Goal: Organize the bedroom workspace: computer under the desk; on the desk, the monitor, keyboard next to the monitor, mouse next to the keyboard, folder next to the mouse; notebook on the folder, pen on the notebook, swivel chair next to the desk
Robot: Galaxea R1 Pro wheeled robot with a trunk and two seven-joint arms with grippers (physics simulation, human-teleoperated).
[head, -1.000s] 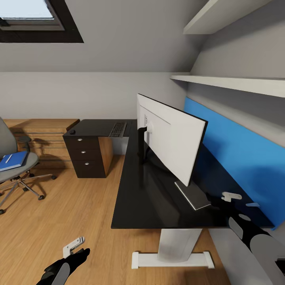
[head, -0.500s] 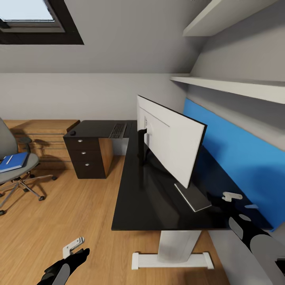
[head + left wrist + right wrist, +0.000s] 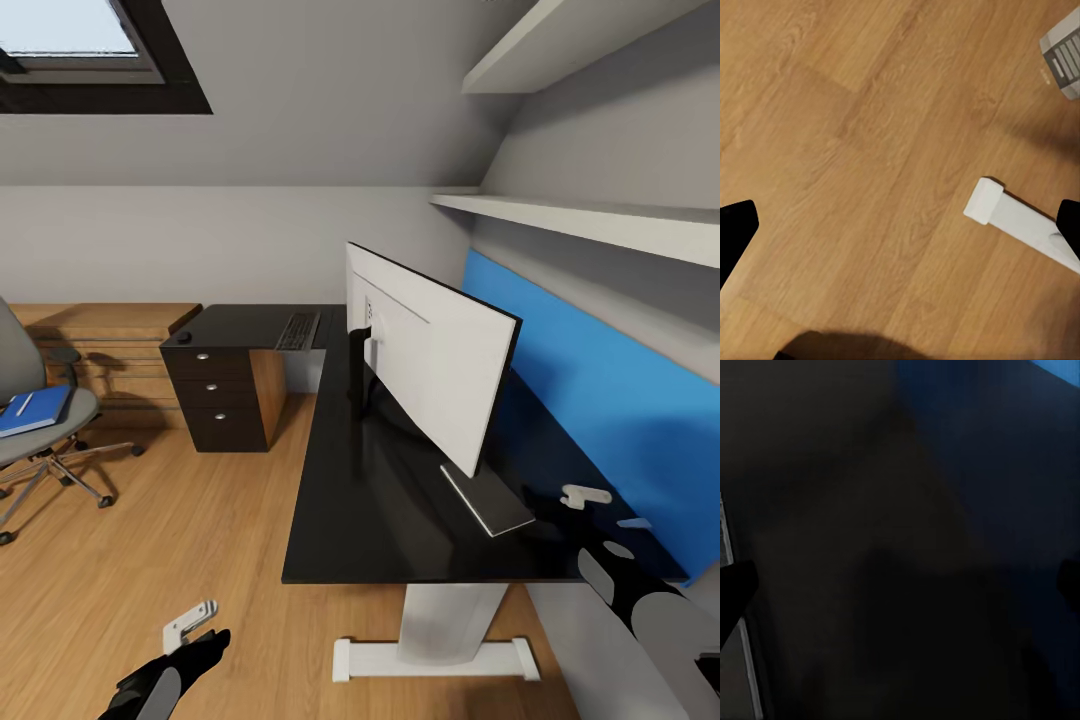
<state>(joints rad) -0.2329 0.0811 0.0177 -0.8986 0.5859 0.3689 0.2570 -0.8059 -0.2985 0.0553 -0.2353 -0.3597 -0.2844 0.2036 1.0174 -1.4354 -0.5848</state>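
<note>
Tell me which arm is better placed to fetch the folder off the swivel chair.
Left, probably: the left claw hangs over the floor on the same side as the folder; the right claw is over the desk.

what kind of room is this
Likely an attic room set up as a home office: a sloped grey wall with a dark-framed skylight, an L-shaped black desk carrying a wide monitor, and a grey swivel chair on a wood floor.

- Soft, even daylight enters from the skylight (image 3: 70, 40) at ten o'clock.
- The glossy desk (image 3: 350, 500) top mirrors the monitor (image 3: 440, 370) dimly.
- The right wrist view is dark and murky.
</note>
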